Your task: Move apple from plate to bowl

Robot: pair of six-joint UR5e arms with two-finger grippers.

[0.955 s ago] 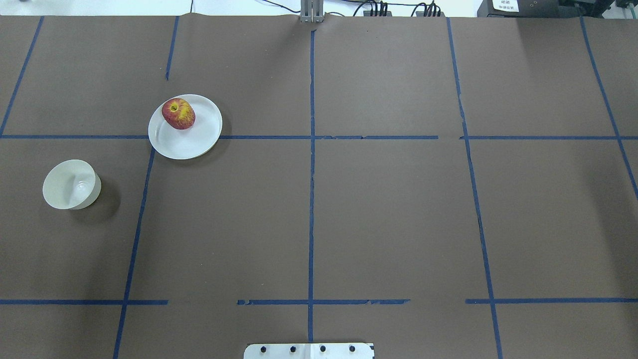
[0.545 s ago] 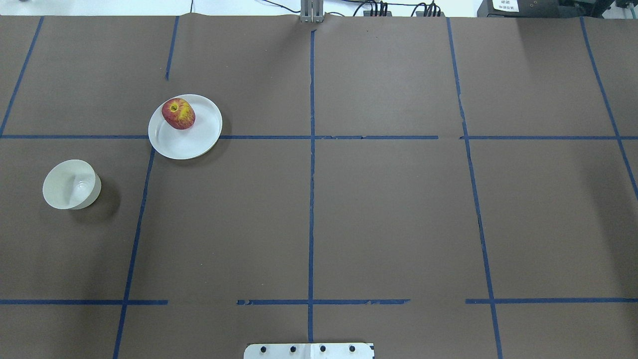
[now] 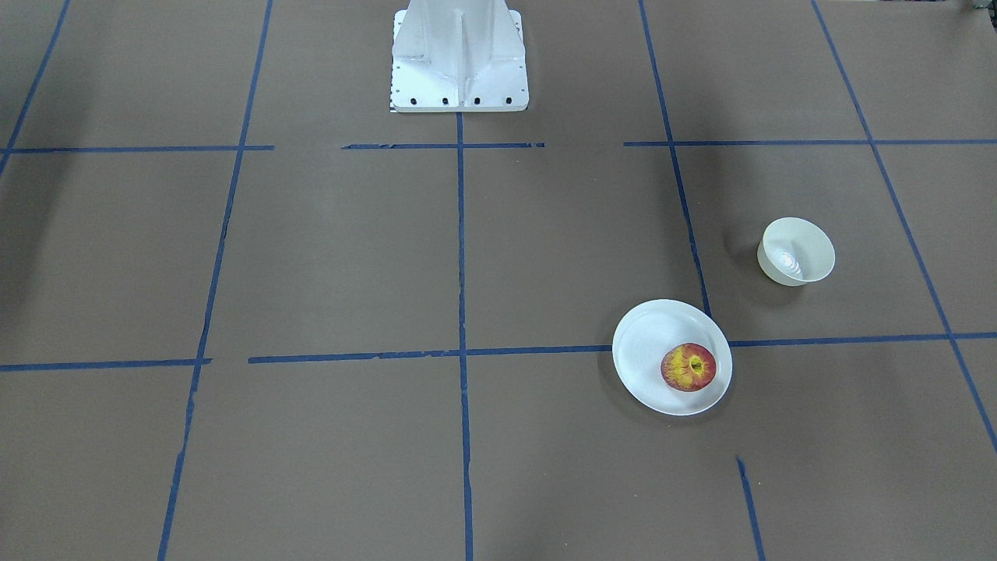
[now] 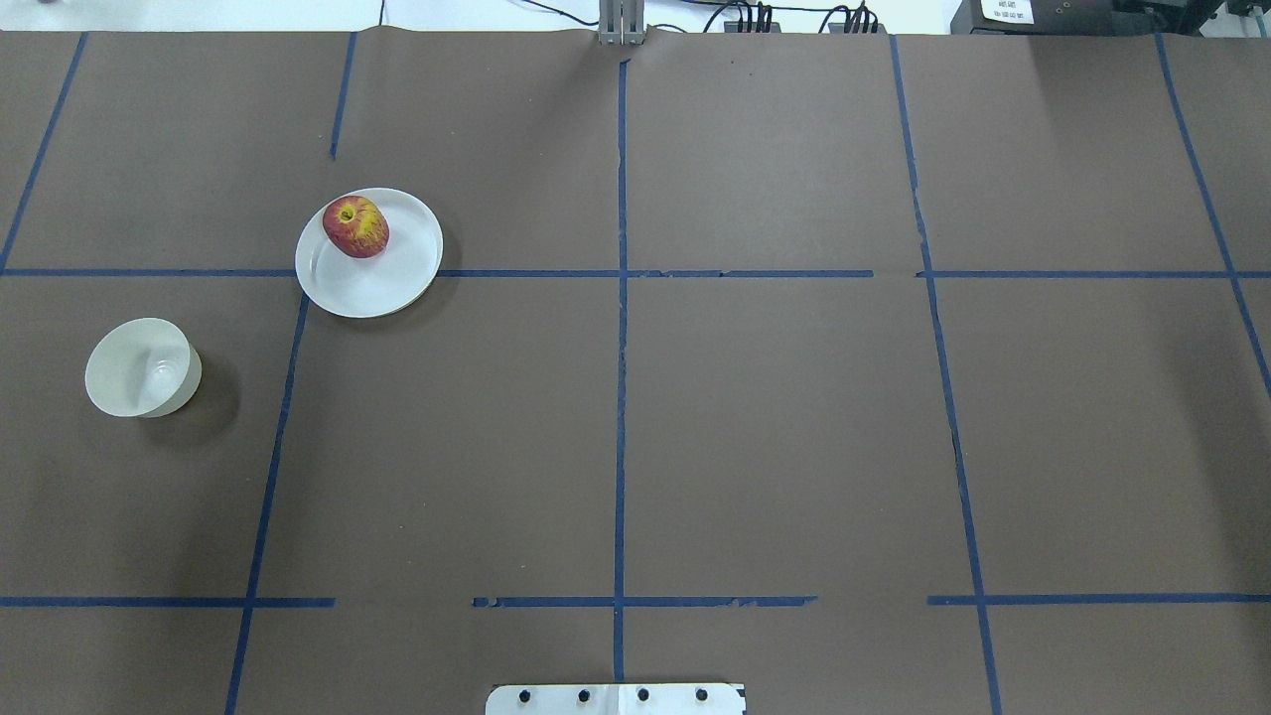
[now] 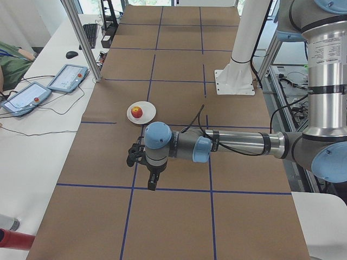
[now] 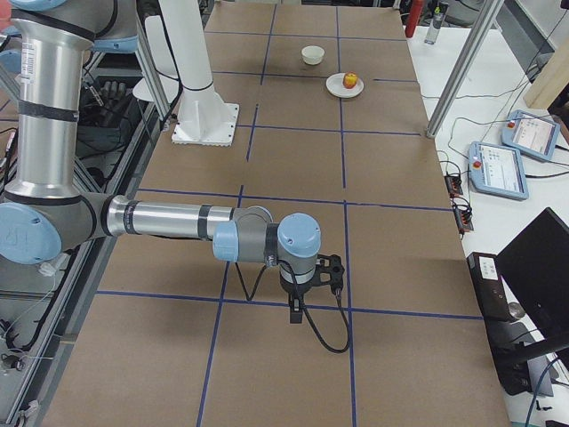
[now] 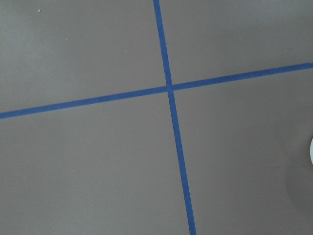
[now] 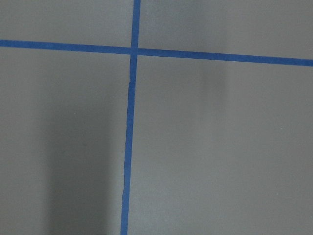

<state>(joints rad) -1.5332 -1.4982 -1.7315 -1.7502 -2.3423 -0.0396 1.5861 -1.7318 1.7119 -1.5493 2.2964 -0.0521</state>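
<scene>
On plate (image 4: 385,283), apple (image 4: 354,226) unmoved since before, bowl (image 4: 139,367) likewise unmoved

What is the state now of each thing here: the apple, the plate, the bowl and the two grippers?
apple: lies on the plate, off centre, stem dimple up, not gripped.
plate: flat on the table, carries the apple.
bowl: upright, empty, apart from the plate.
left gripper: above the table, far from the apple; open or shut, cannot tell.
right gripper: above the table, far from the apple; open or shut, cannot tell.
</scene>
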